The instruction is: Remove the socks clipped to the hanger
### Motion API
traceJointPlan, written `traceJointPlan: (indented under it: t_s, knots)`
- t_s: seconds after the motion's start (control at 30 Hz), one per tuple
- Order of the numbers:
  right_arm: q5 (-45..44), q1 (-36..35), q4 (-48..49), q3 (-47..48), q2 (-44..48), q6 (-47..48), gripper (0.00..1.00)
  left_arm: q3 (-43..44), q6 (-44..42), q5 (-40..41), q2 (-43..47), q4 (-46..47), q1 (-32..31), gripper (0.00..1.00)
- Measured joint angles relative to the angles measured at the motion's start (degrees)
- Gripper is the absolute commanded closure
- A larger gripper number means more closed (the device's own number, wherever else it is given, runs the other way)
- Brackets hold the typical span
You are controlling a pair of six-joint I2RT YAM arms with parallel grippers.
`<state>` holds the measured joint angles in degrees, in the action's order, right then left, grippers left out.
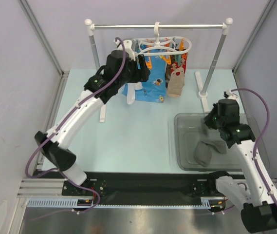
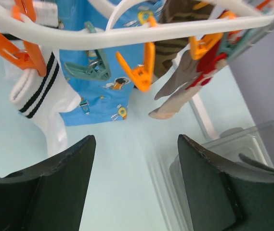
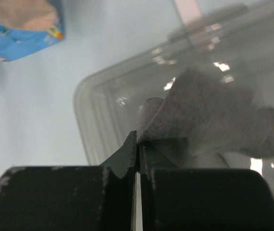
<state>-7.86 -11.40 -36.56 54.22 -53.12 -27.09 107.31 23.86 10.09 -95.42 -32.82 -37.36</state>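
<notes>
The left tool [image 2: 137, 140] stands spread and empty just below the hanger [image 2: 127, 32], from which a white black-striped sock [image 2: 40, 102] and a beige sock [image 2: 173, 103] hang. Well right of the hanger, the right tool [image 3: 137, 144] is pressed together, gripping a grey sock, above a clear tub [image 3: 100, 110] holding a grey sock [image 3: 214, 110].

Pale lilac walls [image 1: 177, 19] around a mint-green table [image 1: 138, 141]

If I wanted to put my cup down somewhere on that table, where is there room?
The pale table lies bare between the left arm and the clear bin. Crowded: under the hanger, where socks and a blue cloth dangle; the bin holds grey socks.
</notes>
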Motion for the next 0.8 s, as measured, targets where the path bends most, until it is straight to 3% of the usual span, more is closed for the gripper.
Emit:
traceJointPlan:
  t_s: [0.2, 0.23, 0.27, 0.33, 0.5, 0.67, 0.8]
  knots:
    - [-2.49, 6.45, -12.26, -2.95, 6.16, -4.57, 1.00, -9.05, -0.57, -6.58, 10.49, 5.81, 0.00, 0.24]
    - [-3.26, 6.88, -13.51, -3.06, 6.14, -5.62, 0.77, -11.32, -0.59, -8.48, 12.39, 6.88, 0.00, 0.24]
    - [-3.63, 7.48, -14.21, -3.21, 5.86, -6.88, 0.60, -12.85, -0.61, -9.51, 13.60, 7.48, 0.00, 0.23]
    - [-3.98, 8.76, -14.78, -3.91, 4.44, -8.33, 0.39, -16.20, -0.96, -11.78, 16.06, 8.41, 0.00, 0.22]
    - [-3.91, 10.78, -15.67, -5.60, -0.33, -9.94, 0.36, -23.80, -2.58, -16.79, 20.79, 10.97, 0.00, 0.22]
    - [-0.92, 10.60, -13.49, -4.33, 1.38, -8.57, 0.34, -32.48, -3.65, -21.07, 27.08, 15.23, 0.00, 0.21]
    - [0.13, 4.85, -6.10, -1.27, 1.38, -7.06, 0.32, -35.50, -4.02, -22.73, 30.05, 18.10, 0.00, 0.22]
